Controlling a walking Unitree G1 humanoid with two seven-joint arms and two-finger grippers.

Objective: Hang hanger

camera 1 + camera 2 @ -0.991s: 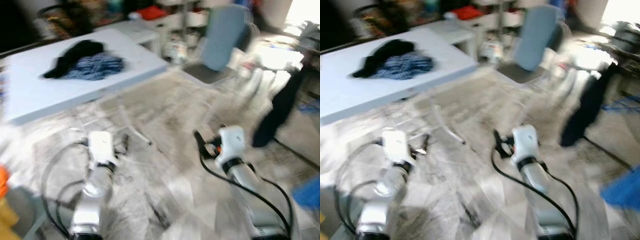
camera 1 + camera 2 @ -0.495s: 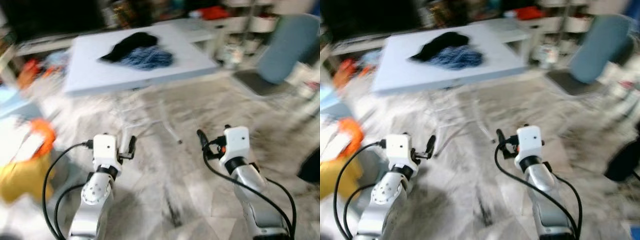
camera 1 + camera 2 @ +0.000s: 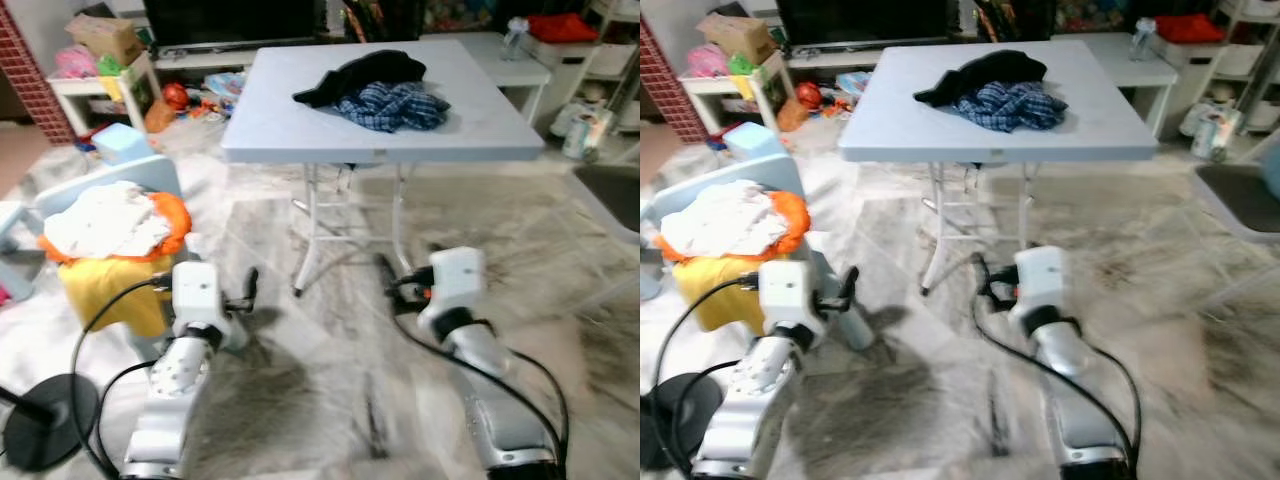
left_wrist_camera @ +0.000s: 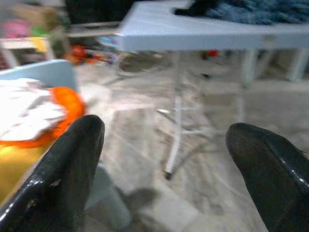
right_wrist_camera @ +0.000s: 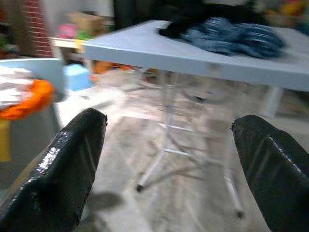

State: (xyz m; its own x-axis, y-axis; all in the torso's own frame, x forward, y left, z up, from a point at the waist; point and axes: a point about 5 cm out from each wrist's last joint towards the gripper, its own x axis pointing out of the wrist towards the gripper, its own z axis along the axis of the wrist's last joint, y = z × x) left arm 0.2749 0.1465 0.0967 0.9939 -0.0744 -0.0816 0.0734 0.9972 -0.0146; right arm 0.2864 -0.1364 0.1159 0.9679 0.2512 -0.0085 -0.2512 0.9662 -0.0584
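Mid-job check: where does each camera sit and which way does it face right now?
Left eye: on the head, looking forward and down at the table with clothes; both arms show, left gripper, right gripper.
Right eye: same scene, shifted slightly.
Left wrist: along its open fingers toward the table legs and a chair.
Right wrist: along its open fingers toward the table underside.
All four share the table.

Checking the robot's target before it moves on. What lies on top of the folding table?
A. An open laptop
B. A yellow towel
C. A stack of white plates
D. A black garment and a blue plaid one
D: a black garment and a blue plaid one lie bunched together on the pale folding table.
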